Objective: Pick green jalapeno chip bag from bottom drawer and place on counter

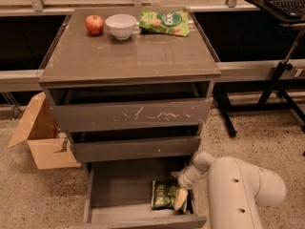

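Note:
The green jalapeno chip bag (pixel 167 195) lies flat in the open bottom drawer (pixel 119 194), at its right front. It is dull green with yellowish patches. My gripper (pixel 182 179) reaches down into the drawer from the right and sits at the bag's upper right corner, touching or just above it. My white arm (pixel 238 185) fills the lower right. The counter (pixel 128 51) is the grey-brown top of the cabinet, well above the gripper.
On the counter stand a red apple (pixel 94 24), a white bowl (pixel 120 26) and a brighter green bag (pixel 164 22). The two upper drawers (pixel 131 114) stick out slightly over the bottom one. A cardboard box (pixel 40 137) sits left; a laptop stand (pixel 281 66) right.

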Available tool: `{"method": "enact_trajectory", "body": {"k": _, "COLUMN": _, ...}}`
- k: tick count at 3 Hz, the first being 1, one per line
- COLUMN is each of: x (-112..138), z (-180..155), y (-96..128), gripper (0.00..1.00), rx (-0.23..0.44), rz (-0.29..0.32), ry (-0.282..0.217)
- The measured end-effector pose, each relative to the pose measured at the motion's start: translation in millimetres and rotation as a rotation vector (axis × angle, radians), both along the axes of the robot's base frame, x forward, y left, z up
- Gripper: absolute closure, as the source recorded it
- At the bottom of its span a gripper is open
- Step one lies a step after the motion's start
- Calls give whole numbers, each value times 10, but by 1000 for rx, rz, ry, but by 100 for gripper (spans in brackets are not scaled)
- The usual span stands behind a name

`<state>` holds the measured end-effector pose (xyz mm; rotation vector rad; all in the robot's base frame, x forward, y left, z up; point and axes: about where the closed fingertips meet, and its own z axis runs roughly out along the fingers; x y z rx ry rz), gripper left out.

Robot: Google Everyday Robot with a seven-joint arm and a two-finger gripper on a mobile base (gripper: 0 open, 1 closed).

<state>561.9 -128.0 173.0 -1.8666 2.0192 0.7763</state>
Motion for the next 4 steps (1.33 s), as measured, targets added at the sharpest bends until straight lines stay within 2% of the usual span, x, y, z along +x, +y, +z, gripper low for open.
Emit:
{"method": "enact_trajectory", "body": {"k": 1, "x": 20, "z": -220, "y": -17, "gripper": 15, "rx": -10, "rz": 9, "ry": 9}}
{"method": "enact_trajectory", "body": {"k": 2, "x": 28, "z": -402, "y": -49, "gripper": 46, "rx": -13, "rz": 15, "ry": 13}}
{"method": "enact_trajectory", "body": {"k": 3, "x": 34, "z": -474, "y": -66, "gripper": 69, "rx": -5, "rz": 18, "ry": 11}}
{"method": "enact_trajectory", "body": {"k": 4, "x": 59, "z": -187, "y": -45, "gripper": 92, "rx": 70, "rz": 29, "ry": -50}}
